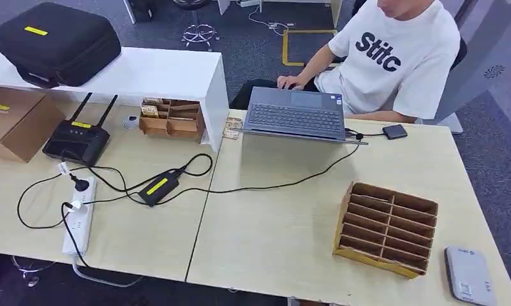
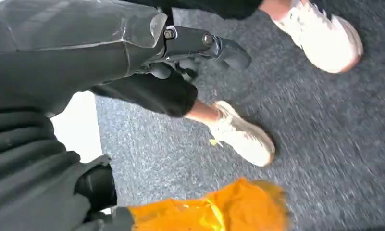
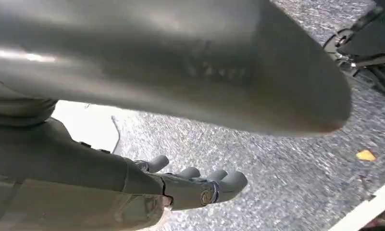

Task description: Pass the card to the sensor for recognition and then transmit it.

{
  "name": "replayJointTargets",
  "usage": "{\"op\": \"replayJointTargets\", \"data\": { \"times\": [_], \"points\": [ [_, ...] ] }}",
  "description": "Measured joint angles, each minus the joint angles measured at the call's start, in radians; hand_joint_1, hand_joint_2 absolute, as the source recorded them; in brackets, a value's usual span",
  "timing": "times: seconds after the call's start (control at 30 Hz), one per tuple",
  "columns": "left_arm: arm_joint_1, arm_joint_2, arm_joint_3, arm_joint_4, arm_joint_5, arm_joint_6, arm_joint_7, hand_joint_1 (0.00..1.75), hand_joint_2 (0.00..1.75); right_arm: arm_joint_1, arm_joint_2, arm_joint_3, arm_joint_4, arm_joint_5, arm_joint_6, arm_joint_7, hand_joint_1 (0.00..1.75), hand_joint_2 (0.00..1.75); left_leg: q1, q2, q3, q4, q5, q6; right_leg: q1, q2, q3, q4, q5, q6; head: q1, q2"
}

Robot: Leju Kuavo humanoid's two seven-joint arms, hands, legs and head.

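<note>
Hands, 2: our right hand (image 3: 190, 185) hangs beside the body over grey carpet, fingers loosely apart, holding nothing. Our left hand (image 2: 195, 48) hangs likewise; whether its fingers are spread or curled we cannot tell.

Cards: a stack appears to sit in the small cardboard tray (image 1: 171, 118) under the white shelf (image 1: 138, 70), at the far left of the table (image 1: 272, 236); too small to confirm.

Sensor: likely the grey flat device (image 1: 469, 275) at the near right corner.

Step in hand, as we judge it: raise an arm and reach the tray.

Obstacles: black cables (image 1: 176, 185), power strip (image 1: 79, 223), router (image 1: 77, 140), slotted cardboard organiser (image 1: 386, 228), laptop (image 1: 296, 115), a seated person (image 1: 393, 57).
</note>
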Motion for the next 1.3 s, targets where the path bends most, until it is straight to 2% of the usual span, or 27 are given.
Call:
{"op": "replayJointTargets", "data": {
  "times": [0.03,0.07,0.1,0.13,0.17,0.23,0.27,0.3,0.4,0.43,0.47,0.5,0.57,0.6,0.63,0.7,0.73,0.77,0.9,0.93,0.97,1.0,1.07,1.13,1.2,1.23,1.3],
  "points": [
    [0.0,0.004,0.0,0.0,-0.001,-0.018,0.007,0.0,0.0,-0.004,0.0,0.001,0.0,0.003,0.002,0.005,0.0,0.0,0.0,0.0,0.0,0.0,0.0,0.0,0.0,0.0,0.0,0.0,0.0,0.0,0.0,0.0],
    [0.001,0.009,0.0,0.0,-0.005,-0.01,0.018,0.0,0.0,-0.007,0.0,0.004,0.0,0.002,0.002,0.008,0.0,0.0,0.0,0.0,0.0,0.0,0.0,0.0,0.0,0.0,0.0,0.0,0.0,0.0,0.0,0.0],
    [0.003,0.008,0.0,-0.001,-0.007,0.049,0.026,0.0,0.0,-0.007,0.0,0.005,0.0,-0.005,-0.008,0.01,0.0,0.0,0.0,0.0,0.0,0.0,0.0,0.0,0.0,0.0,0.0,0.0,0.0,0.0,0.0,0.0],
    [0.005,0.003,0.0,-0.001,0.0,0.135,0.027,0.0,0.0,-0.006,0.0,0.005,0.0,-0.016,-0.024,0.013,0.0,0.0,0.0,0.0,0.0,0.0,0.0,0.0,0.0,0.0,0.0,0.0,0.0,0.0,0.0,0.0],
    [0.005,-0.005,0.001,-0.001,0.019,0.257,0.025,0.0,0.0,-0.001,0.0,0.005,0.0,-0.025,-0.038,0.011,0.0,0.0,0.0,0.0,0.0,0.0,0.0,0.0,0.0,0.0,0.0,0.0,0.0,0.0,0.0,0.0],
    [0.001,-0.016,0.011,-0.001,0.05,0.379,0.01,0.0,0.0,0.008,0.0,0.004,0.0,-0.035,-0.05,0.004,0.0,0.0,0.0,-0.001,0.0,0.0,0.0,0.0,0.0,0.0,0.0,0.0,0.0,0.0,0.0,0.0],
    [0.0,-0.019,0.012,-0.001,0.047,0.366,0.007,0.0,0.0,0.013,0.0,0.004,0.0,-0.035,-0.051,0.0,0.0,0.0,0.0,-0.001,0.0,0.0,0.0,0.0,0.0,0.0,0.0,0.0,0.0,0.0,0.0,0.0],
    [-0.002,-0.019,0.011,-0.001,0.033,0.314,0.004,0.0,0.0,0.016,0.0,0.004,0.0,-0.03,-0.048,-0.005,0.0,0.0,0.0,0.0,0.0,0.0,0.0,0.0,0.0,0.0,0.0,0.0,0.0,0.0,0.0,0.0],
    [-0.003,-0.014,0.008,0.0,-0.001,0.05,0.005,0.0,0.0,0.01,0.0,0.005,0.0,-0.007,-0.014,-0.003,0.0,0.0,0.0,0.0,0.0,0.0,0.0,0.0,0.0,0.001,0.0,0.0,0.0,0.0,0.001,0.0],
    [-0.001,-0.013,0.007,-0.001,-0.008,0.046,0.007,0.0,0.0,0.005,0.0,0.006,0.0,-0.002,-0.011,0.003,0.0,0.0,0.0,0.0,0.0,0.0,0.0,0.0,0.0,0.001,0.0,0.0,0.0,0.0,0.0,0.0],
    [0.0,-0.01,0.006,-0.001,-0.011,0.073,0.011,0.0,0.0,0.003,0.0,0.005,0.0,-0.004,-0.013,0.009,0.0,0.0,0.0,0.0,0.0,0.0,0.0,0.0,0.0,0.001,0.0,0.0,0.0,0.0,0.0,0.0],
    [0.0,-0.009,0.006,-0.001,-0.009,0.134,0.016,0.0,0.0,0.002,0.0,0.006,0.0,-0.013,-0.021,0.012,0.0,0.0,0.0,0.0,0.0,0.0,0.0,0.0,0.0,0.001,0.0,0.0,0.0,0.0,0.0,0.0],
    [0.0,-0.016,0.006,-0.001,0.015,0.34,0.016,0.0,0.0,0.007,0.0,0.005,0.0,-0.032,-0.042,0.011,0.0,0.0,0.0,-0.001,0.0,0.0,0.0,0.0,0.0,-0.001,0.0,0.0,0.0,0.0,0.0,0.0],
    [0.0,-0.019,0.007,-0.001,0.026,0.389,0.015,0.0,1.75,0.01,0.0,0.005,0.0,-0.037,-0.047,0.006,0.0,0.0,0.0,-0.001,0.0,0.0,0.0,0.0,0.0,-0.001,0.0,0.0,0.0,0.0,0.0,0.0],
    [-0.001,-0.021,0.009,-0.001,0.035,0.402,0.013,0.0,1.75,0.014,0.0,0.005,0.0,-0.038,-0.053,0.004,0.0,0.0,0.0,-0.001,0.0,0.0,0.0,0.0,0.0,0.0,0.0,0.0,0.0,0.0,0.0,0.0],
    [-0.002,-0.023,0.01,-0.001,0.038,0.379,0.013,0.0,1.75,0.02,0.0,0.005,0.0,-0.038,-0.056,-0.004,0.0,0.0,0.0,-0.001,0.0,0.0,0.0,0.0,0.0,0.0,0.0,0.0,0.0,0.0,0.0,0.0],
    [-0.002,-0.027,0.01,-0.001,0.036,0.343,0.013,0.0,0.0,0.02,0.0,0.005,0.0,-0.034,-0.054,-0.005,0.0,0.0,0.0,-0.001,0.0,0.0,0.0,0.0,0.0,0.0,0.0,0.0,0.0,0.0,0.0,0.0],
    [-0.002,-0.028,0.01,-0.001,0.029,0.295,0.013,0.0,0.0,0.02,0.0,0.005,0.0,-0.031,-0.047,-0.006,0.0,0.0,0.0,-0.001,0.0,0.0,0.0,0.0,0.0,0.0,0.0,0.0,0.0,0.0,0.0,0.0],
    [-0.002,-0.007,0.007,-0.001,-0.007,0.024,0.014,0.0,0.0,0.005,0.0,0.006,0.0,0.0,-0.008,0.005,0.0,0.0,0.0,-0.001,0.0,0.0,0.0,0.0,0.0,0.0,0.0,0.0,0.0,0.0,0.0,0.0],
    [0.0,-0.006,0.006,-0.001,-0.011,0.024,0.014,0.0,0.0,0.001,0.0,0.006,0.0,0.0,-0.006,0.008,0.0,0.0,0.0,0.0,0.0,0.0,0.0,0.0,0.0,0.0,0.0,0.0,0.0,0.0,0.0,0.0],
    [0.0,-0.004,0.006,-0.001,-0.013,0.056,0.014,0.0,0.0,-0.002,0.0,0.006,0.0,-0.003,-0.008,0.009,0.0,0.0,0.0,-0.001,0.0,0.0,0.0,0.0,0.0,0.0,0.0,0.0,0.0,0.0,0.0,0.0],
    [0.002,-0.004,0.006,-0.001,-0.013,0.112,0.015,0.0,0.0,-0.002,0.0,0.006,0.0,-0.009,-0.016,0.011,0.0,0.0,0.0,-0.001,0.0,0.0,0.0,0.0,0.0,-0.001,0.0,0.0,0.0,0.0,0.0,0.0],
    [0.002,-0.009,0.007,-0.001,-0.006,0.279,0.018,0.0,0.0,0.003,0.0,0.006,0.0,-0.024,-0.036,0.01,0.0,0.0,0.0,-0.001,0.0,0.0,0.0,0.0,0.0,-0.001,0.0,0.0,0.0,0.0,0.0,0.0],
    [0.001,-0.015,0.007,-0.001,0.024,0.354,0.015,0.0,0.0,0.011,0.0,0.006,0.0,-0.035,-0.046,0.004,0.0,0.0,0.0,-0.001,0.0,0.0,0.0,0.0,0.0,0.0,0.0,0.0,0.0,0.0,0.0,0.0],
    [0.0,-0.022,0.009,-0.001,0.035,0.356,0.013,0.0,0.0,0.018,0.0,0.006,0.0,-0.035,-0.052,-0.002,0.0,0.0,0.0,-0.001,0.0,0.0,0.0,0.0,0.0,0.0,0.0,0.0,0.0,0.0,0.0,0.0],
    [0.0,-0.024,0.009,-0.001,0.028,0.327,0.013,0.0,0.0,0.019,0.0,0.006,0.0,-0.033,-0.052,-0.005,0.0,0.0,0.0,-0.001,0.0,0.0,0.0,0.0,0.0,0.0,0.0,0.0,0.0,0.0,0.0,0.0],
    [0.0,-0.024,0.009,-0.001,0.009,0.219,0.014,0.0,0.0,0.018,0.0,0.006,0.0,-0.027,-0.041,-0.005,0.0,0.0,0.0,-0.001,0.0,0.0,0.0,0.0,0.0,0.0,0.0,0.0,0.0,0.0,0.0,0.0]
  ]
}}
